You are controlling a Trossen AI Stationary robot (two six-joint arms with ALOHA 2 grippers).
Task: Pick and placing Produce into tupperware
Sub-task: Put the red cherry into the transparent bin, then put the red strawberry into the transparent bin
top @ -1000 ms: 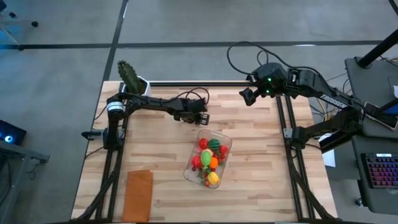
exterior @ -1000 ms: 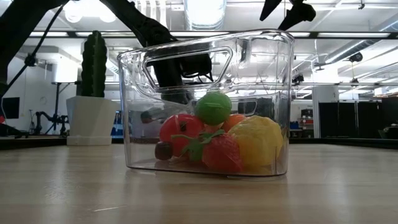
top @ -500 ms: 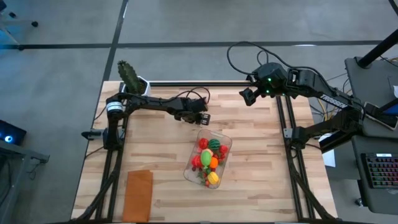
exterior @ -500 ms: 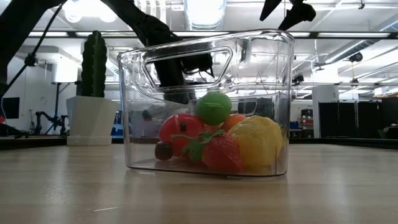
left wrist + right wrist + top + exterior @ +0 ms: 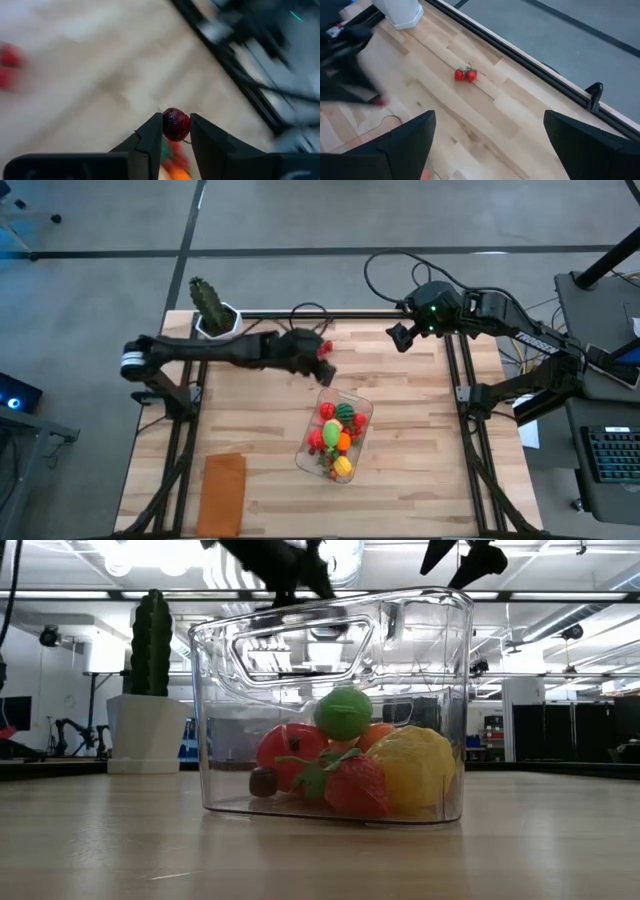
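Note:
The clear tupperware (image 5: 353, 404) (image 5: 425, 660) stands on its base at the table's middle. Inside it lie several toy produce pieces (image 5: 336, 436) (image 5: 345, 762): red, orange, yellow and green. My left gripper (image 5: 321, 353) (image 5: 175, 131) hangs above the table, just beyond the tupperware's far end, shut on a small dark red round fruit (image 5: 175, 123). In the low view the left gripper (image 5: 297, 568) is above the rim. A red pair of small fruits (image 5: 465, 75) rests on the table near the far rail. My right gripper (image 5: 398, 337) (image 5: 489, 150) waits open near the far right corner. My left gripper pinches the dark red fruit (image 5: 175, 120) between its two fingertips (image 5: 153, 134), one on each side of the ball. The fruit is lifted clear of the table, with wood and some of the container's produce showing far below it.
A green cactus in a white pot (image 5: 209, 303) (image 5: 152, 635) stands at the far left corner. A flat orange-brown rectangle (image 5: 224, 491) lies near the front left. Black rails run along the table's far and side edges. Bare wood lies all around the tupperware.
My left arm has risen from table height behind the tupperware to above its rim, shifting slightly toward the far edge, and its elbow has swung out toward the table's left. The right arm and the tupperware have kept still.

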